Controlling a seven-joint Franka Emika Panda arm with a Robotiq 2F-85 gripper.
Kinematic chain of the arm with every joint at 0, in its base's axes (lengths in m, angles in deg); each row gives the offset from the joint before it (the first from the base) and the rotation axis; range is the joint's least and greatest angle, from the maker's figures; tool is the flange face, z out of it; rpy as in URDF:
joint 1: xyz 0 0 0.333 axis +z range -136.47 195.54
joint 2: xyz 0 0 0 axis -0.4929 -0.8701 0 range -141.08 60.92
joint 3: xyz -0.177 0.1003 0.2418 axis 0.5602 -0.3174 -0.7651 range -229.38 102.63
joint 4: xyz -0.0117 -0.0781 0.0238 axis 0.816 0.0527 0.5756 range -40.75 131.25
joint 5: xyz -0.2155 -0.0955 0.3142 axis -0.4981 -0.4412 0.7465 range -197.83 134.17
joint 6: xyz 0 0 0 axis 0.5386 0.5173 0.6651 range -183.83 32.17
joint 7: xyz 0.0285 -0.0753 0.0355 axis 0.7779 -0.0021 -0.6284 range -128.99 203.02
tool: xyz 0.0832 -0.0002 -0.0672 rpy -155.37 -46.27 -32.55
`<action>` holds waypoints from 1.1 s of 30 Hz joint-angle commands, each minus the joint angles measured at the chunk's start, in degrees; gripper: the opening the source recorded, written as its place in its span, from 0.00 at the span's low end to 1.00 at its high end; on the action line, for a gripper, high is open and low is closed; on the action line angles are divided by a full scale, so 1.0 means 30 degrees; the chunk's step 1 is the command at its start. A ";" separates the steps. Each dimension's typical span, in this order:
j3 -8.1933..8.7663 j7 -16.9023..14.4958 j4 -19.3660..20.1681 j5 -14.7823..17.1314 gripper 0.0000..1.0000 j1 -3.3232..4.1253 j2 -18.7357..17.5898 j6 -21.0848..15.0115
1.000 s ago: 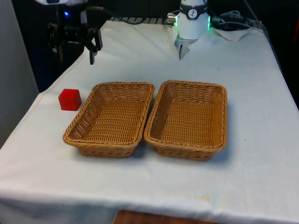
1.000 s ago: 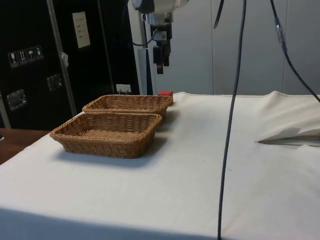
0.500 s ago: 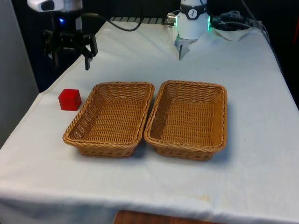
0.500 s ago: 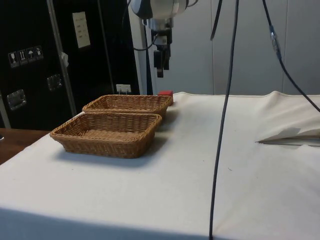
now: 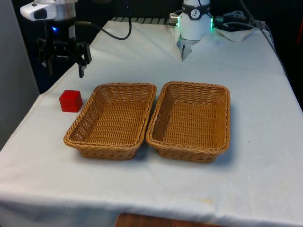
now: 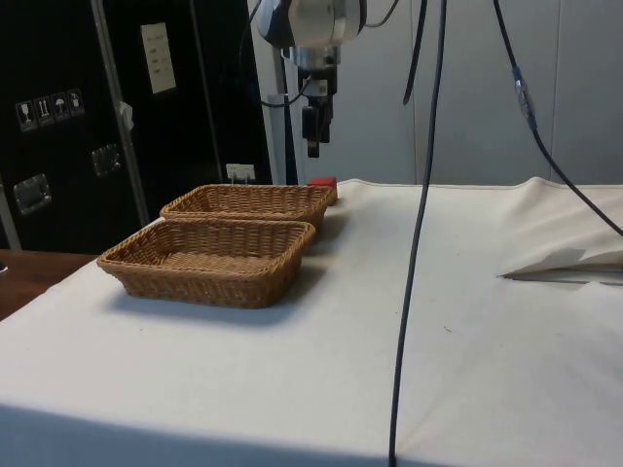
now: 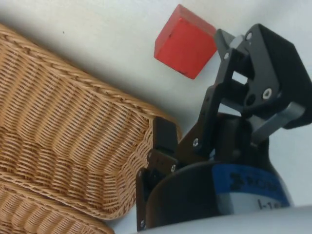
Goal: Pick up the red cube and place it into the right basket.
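The red cube point(image 5: 70, 100) sits on the white cloth at the front view's left, just beside the left wicker basket point(image 5: 97, 138). The right basket point(image 5: 222, 123) stands next to that one and holds nothing. My gripper point(image 5: 65, 72) hangs open in the air, above the cube and a little behind it, with nothing between its fingers. From the side, the gripper point(image 6: 312, 146) hovers well above the cube point(image 6: 322, 182), which lies past the far basket point(image 6: 248, 203). The wrist view has the cube point(image 7: 185, 41) close to one fingertip point(image 7: 226, 41), beside a basket corner point(image 7: 122, 126).
The robot's white base point(image 5: 195, 21) stands at the table's far end with cables and a crumpled cloth point(image 5: 241, 29) beside it. A black cable point(image 6: 414, 243) hangs down across the side view. The table's left edge point(image 5: 28, 118) runs close to the cube.
The gripper has moved towards the front view's left and come lower, closer to above the cube. It stays open. The cube and baskets have not moved.
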 commanded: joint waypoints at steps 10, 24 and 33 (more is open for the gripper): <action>-0.0229 -0.0764 -0.0668 0.0859 1.00 -0.0764 -0.0898 0.0306; 0.0821 -0.2005 -0.3304 0.4011 1.00 -0.1585 -0.3476 0.3361; 0.1299 -0.2292 -0.3724 0.4832 1.00 -0.1585 -0.4163 0.3801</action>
